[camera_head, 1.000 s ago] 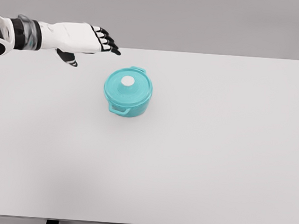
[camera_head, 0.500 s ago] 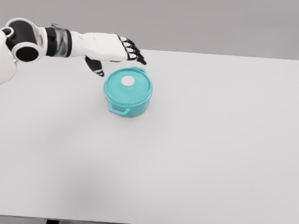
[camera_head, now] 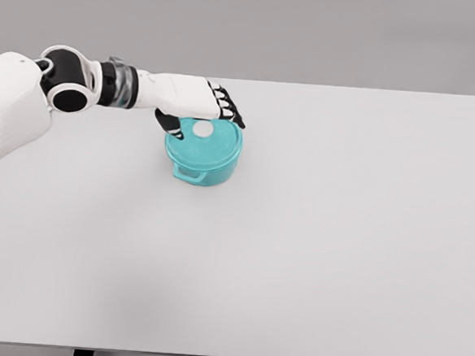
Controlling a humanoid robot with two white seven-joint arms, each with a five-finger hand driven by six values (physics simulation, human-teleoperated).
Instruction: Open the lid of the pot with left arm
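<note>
On the wide, flat white worktop (camera_head: 314, 248), a little left of the middle and towards the far edge, stands a small round teal pot (camera_head: 204, 153) with a loop handle at its near-left side and its far handle hidden behind the hand. Its flat teal lid (camera_head: 206, 139) sits closed on the rim, and a small white round knob (camera_head: 203, 128) shows at the lid's centre. From the picture's left the white left arm (camera_head: 80, 94) reaches across, with a black and grey banded wrist, ending in the left hand (camera_head: 195, 102) with a white back and black fingers (camera_head: 230, 111). That hand hangs over the far-left part of the lid, palm down; the fingers are stretched forward and only slightly bent, reaching over the lid's far rim, while the black thumb (camera_head: 169, 123) points down at the pot's left side beside the knob. They hold nothing; whether the fingertips touch the lid cannot be told from this view. Beyond the worktop lies a plain grey backdrop
</note>
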